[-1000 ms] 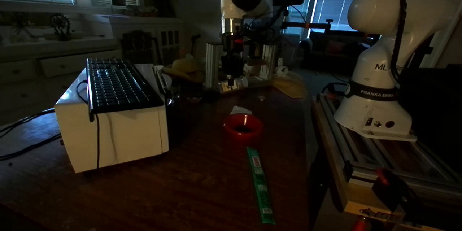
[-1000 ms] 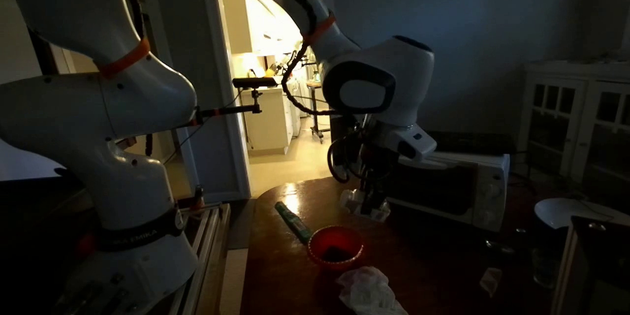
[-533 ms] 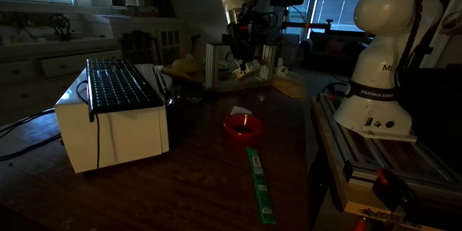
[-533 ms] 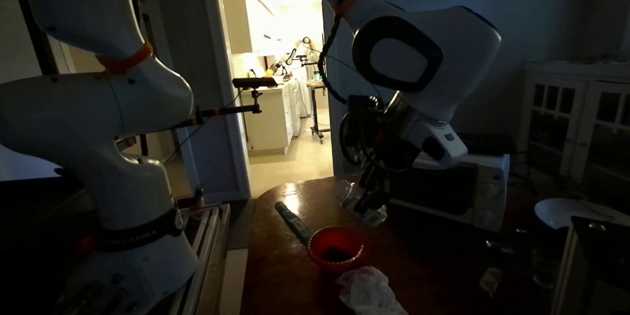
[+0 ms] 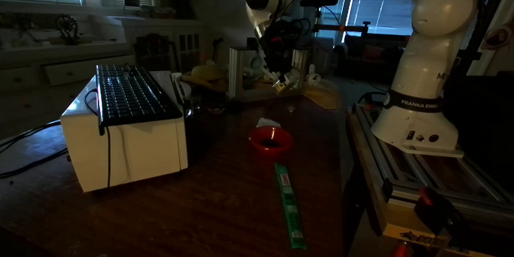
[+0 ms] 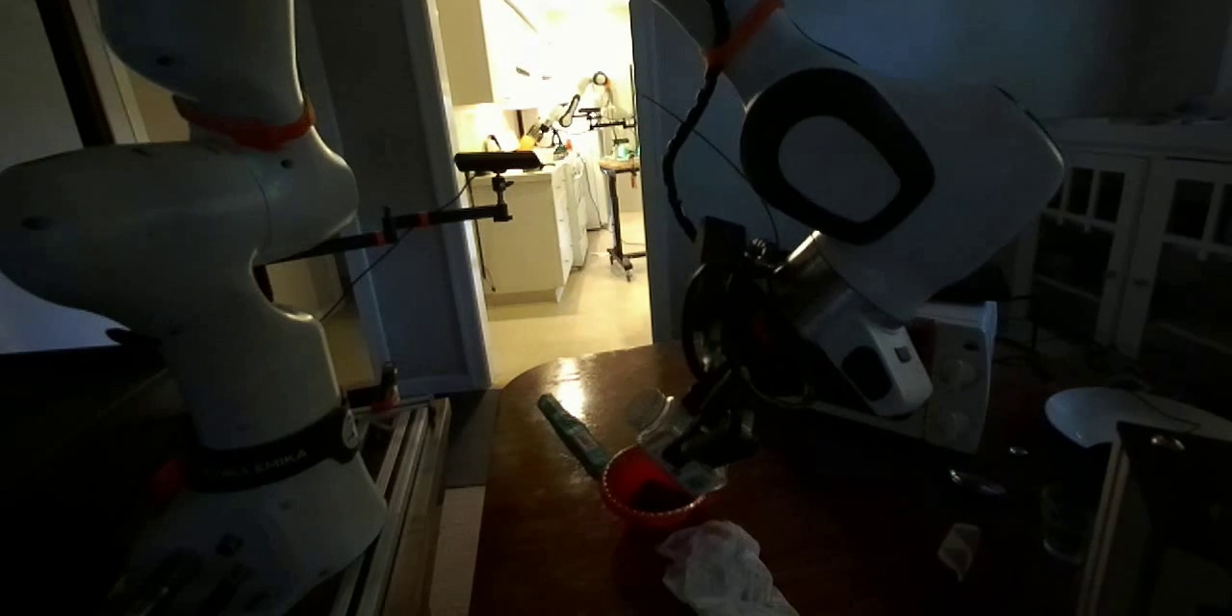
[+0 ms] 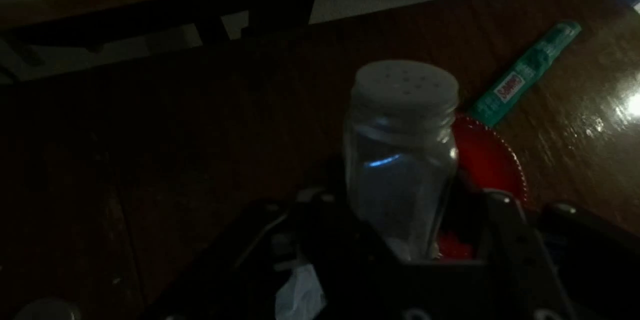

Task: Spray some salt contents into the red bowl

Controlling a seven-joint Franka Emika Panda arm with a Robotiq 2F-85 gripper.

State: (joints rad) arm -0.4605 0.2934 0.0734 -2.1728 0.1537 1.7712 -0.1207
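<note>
Clear, glass-like, square-sided shaker (image 7: pixel 400 165) is clamped in black two-fingered gripper (image 7: pixel 402 225), w/ perforated pale cap (image 7: pixel 406 82) exposed, prob. for sprinkling; small, round, glossy red bowl (image 5: pixel 271 151) is set on brown wooden tbl. (image 5: pixel 217 196), presumably as target.

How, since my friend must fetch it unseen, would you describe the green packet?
On the dark wooden table, find the round red bowl. Beside it, one end near the rim, lies the green packet: long and narrow, unlike the bowl or the crumpled white wrapping.

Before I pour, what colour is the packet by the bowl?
Green; the packet shows best in an exterior view.
</note>
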